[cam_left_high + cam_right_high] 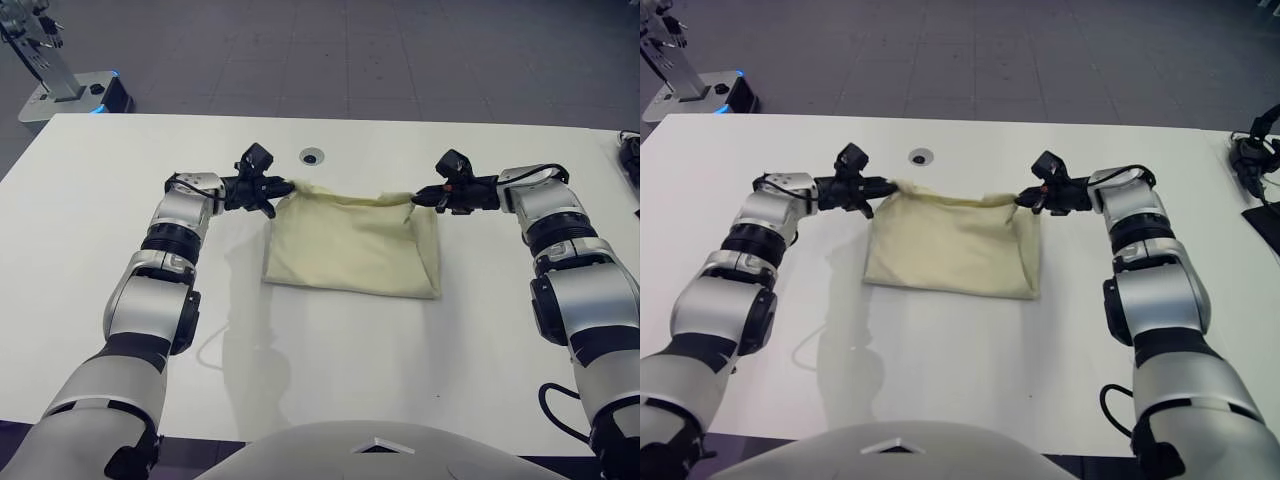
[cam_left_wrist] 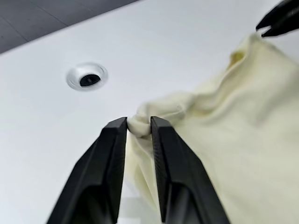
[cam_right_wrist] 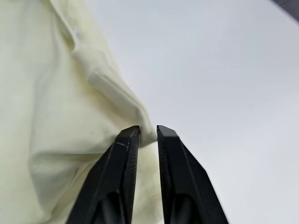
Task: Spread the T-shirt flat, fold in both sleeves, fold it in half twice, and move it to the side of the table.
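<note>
Black fingers (image 2: 114, 140) of the left gripper (image 2: 138, 128) are pressed together on a small bunched corner of the pale yellow T-shirt (image 1: 355, 250), with only that wad of cloth between them. The right gripper (image 3: 148, 130) pinches the opposite far corner in the same way, its fingertips nearly touching around a thin fold.

Between the two grips the shirt's far edge is raised off the worktop (image 1: 120, 200) and drawn into a slightly sagging line that runs left to right; this is its long axis. From that edge the folded cloth slopes down toward the robot, and its near edge lies flat on the worktop, around the middle of the surface.

Both arms reach forward with the elbows out, and the wrists turn inward so that the grippers point at each other across the shirt.

Just beyond the raised edge, a round cable hole (image 1: 312, 155) sits in the worktop.
</note>
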`<control>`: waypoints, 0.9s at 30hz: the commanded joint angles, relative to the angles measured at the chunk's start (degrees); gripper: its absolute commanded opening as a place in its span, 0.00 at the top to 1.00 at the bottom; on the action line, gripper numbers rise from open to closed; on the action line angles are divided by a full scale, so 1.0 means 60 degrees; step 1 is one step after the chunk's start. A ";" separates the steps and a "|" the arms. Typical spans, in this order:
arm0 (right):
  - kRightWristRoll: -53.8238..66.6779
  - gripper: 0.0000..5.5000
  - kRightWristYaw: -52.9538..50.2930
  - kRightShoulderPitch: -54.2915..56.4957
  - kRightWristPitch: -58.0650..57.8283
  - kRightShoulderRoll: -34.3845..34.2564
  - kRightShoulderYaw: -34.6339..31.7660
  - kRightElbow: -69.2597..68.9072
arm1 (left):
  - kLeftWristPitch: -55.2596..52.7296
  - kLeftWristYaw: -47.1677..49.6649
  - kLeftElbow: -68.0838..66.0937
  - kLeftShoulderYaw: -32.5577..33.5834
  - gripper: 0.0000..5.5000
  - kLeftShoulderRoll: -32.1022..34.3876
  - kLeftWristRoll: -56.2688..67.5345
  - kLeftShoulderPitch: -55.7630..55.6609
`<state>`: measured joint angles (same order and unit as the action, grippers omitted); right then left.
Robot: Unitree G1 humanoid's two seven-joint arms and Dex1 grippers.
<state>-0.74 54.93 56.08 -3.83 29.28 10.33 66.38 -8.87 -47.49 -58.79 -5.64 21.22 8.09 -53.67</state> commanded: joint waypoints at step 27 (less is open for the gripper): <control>-0.2831 0.02 0.0743 -0.3275 0.5427 0.1915 0.2530 -0.5438 | -0.1210 0.0725 0.9683 -0.3535 0.02 0.2668 -0.4318 0.4889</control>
<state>-20.18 52.33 42.43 30.45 38.05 24.22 43.10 -20.33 -41.72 6.09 -23.93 37.23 -14.50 -19.48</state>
